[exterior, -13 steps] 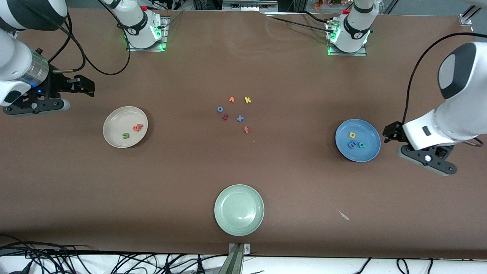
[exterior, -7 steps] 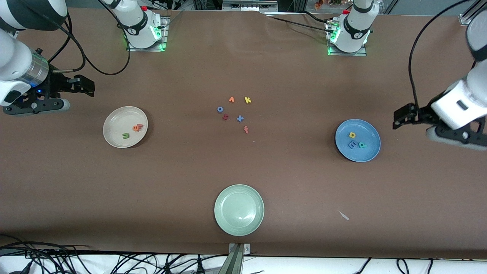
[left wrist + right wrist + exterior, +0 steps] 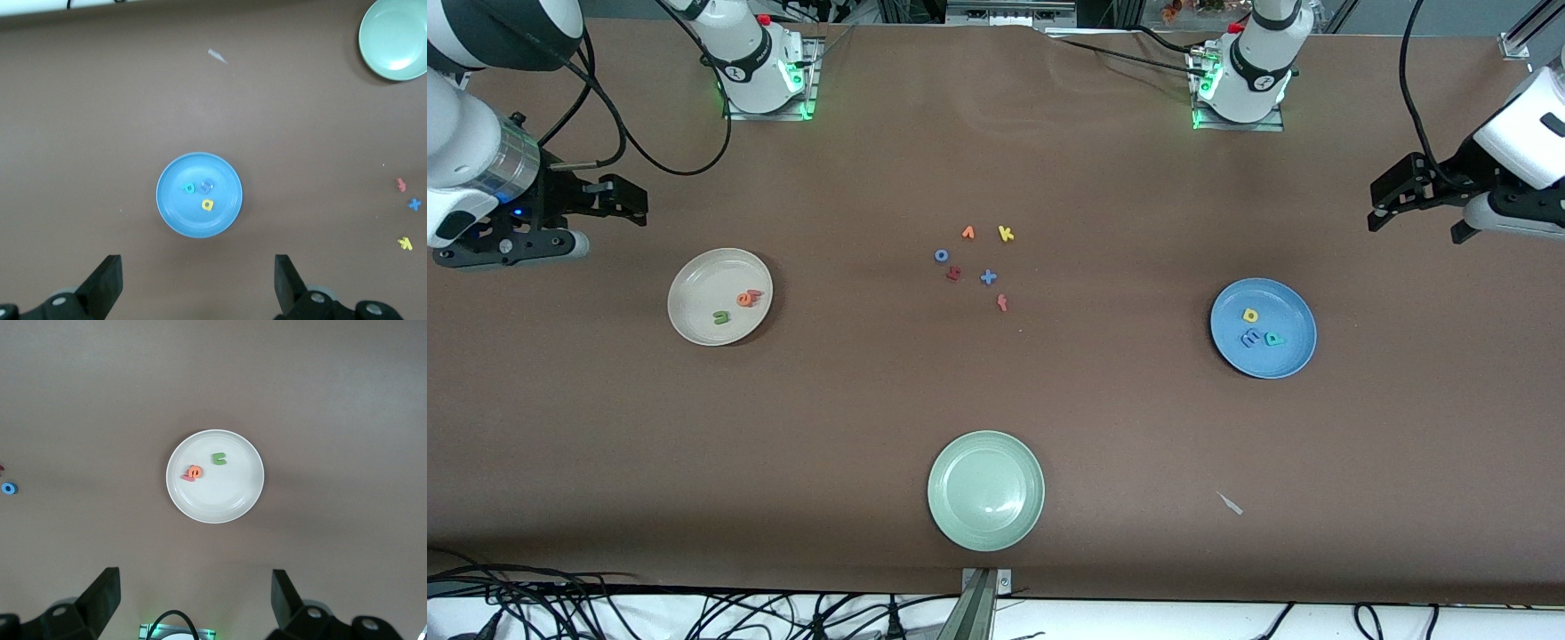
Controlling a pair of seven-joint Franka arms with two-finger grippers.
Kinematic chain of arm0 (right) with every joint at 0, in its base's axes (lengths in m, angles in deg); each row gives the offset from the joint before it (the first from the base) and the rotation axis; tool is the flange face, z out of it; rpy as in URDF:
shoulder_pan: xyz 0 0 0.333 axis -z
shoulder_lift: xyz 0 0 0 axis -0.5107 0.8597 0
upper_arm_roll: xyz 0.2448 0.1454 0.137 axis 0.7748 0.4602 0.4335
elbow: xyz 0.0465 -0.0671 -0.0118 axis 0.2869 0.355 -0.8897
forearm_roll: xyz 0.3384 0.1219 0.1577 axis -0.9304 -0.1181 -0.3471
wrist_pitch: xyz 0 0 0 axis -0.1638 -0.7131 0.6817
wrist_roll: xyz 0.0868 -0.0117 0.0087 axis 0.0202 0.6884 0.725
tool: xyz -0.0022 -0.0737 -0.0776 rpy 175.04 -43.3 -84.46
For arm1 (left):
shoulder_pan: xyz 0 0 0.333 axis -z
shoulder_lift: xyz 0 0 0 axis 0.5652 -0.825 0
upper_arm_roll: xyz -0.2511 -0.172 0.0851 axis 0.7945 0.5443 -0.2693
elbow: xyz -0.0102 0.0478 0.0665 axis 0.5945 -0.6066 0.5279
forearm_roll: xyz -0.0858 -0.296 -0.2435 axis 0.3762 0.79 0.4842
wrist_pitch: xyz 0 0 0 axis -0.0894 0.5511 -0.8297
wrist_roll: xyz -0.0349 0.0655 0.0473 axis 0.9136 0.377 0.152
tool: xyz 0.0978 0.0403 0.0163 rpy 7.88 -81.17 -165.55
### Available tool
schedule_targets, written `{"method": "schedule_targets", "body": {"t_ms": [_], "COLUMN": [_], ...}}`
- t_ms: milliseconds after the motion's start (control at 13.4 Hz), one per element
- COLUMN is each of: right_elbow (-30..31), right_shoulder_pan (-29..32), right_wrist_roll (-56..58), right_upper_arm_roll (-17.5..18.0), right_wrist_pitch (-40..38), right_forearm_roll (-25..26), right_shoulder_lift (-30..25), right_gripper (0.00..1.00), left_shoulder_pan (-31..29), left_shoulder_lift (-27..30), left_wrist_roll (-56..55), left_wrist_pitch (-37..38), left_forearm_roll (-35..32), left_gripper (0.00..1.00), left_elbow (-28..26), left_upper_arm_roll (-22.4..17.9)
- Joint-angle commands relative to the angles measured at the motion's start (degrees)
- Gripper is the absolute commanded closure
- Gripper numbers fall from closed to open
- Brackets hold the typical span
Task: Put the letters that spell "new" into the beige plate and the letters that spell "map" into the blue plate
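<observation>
Both sorting targets appear filled. The round cream-beige plate [image 3: 719, 296], toward the right arm's end of the brown desk [image 3: 1138, 444], holds the green foam n [image 3: 721, 316], the orange foam e [image 3: 744, 300] and the pinkish-red foam w [image 3: 755, 293]; in the right wrist view the e partly overlaps the w. The round mid-blue plate [image 3: 1263, 328], toward the left arm's end, holds the yellow foam a [image 3: 1250, 315], the blue foam m [image 3: 1252, 337] and the teal-green foam p [image 3: 1274, 339], the m and p just beside each other.

Change noted: over the last second the left gripper [image 3: 1392, 191] has drawn away from its place just beside the blue plate, rising and travelling toward its own base end. It now hangs over bare desk, jaws apart and empty. The right gripper [image 3: 618, 197] has not moved; it waits over bare desk near the beige plate, jaws likewise apart and empty.

Remaining on the desk mid-way between the plates: the cluster of unused foam letters [image 3: 974, 263], in orange, yellow, blue and dark red. The pale green plate [image 3: 985, 490], nearest the front camera, is empty.

Assessment: the retreat of the left arm reads as a withdrawal after a final placement. Judged from the plates, the task looks complete; no further pick seems required.
</observation>
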Motion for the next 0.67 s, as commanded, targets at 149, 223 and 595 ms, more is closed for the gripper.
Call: {"method": "schedule_targets", "body": {"t_ms": [149,223,595], "right_elbow": [0.29,0.2,0.29], "right_shoulder_pan": [0.53,0.53,0.53], "right_wrist_roll": [-0.46,-0.37,-0.46], "right_upper_arm_roll": [0.49,0.41,0.32], "right_wrist_pitch": [-0.44,-0.53,-0.53], "right_forearm_roll": [0.15,0.15,0.15], "right_shoulder_lift": [-0.72,-0.72,-0.72], "right_gripper": [0.0,0.0,0.0], "left_shoulder_pan": [-0.15,-0.16,-0.16], "left_shoulder_lift": [-1.26,-1.36,-1.27], "left_wrist_roll": [-0.58,-0.59,-0.5], "left_wrist_pitch": [-0.48,-0.48,3.64], "left_forearm_roll": [-0.59,-0.68,-1.56], "left_gripper": [0.0,0.0,0.0], "left_elbow": [0.47,0.66,1.1], "left_upper_arm_roll": [-0.8,-0.81,-0.63]}}
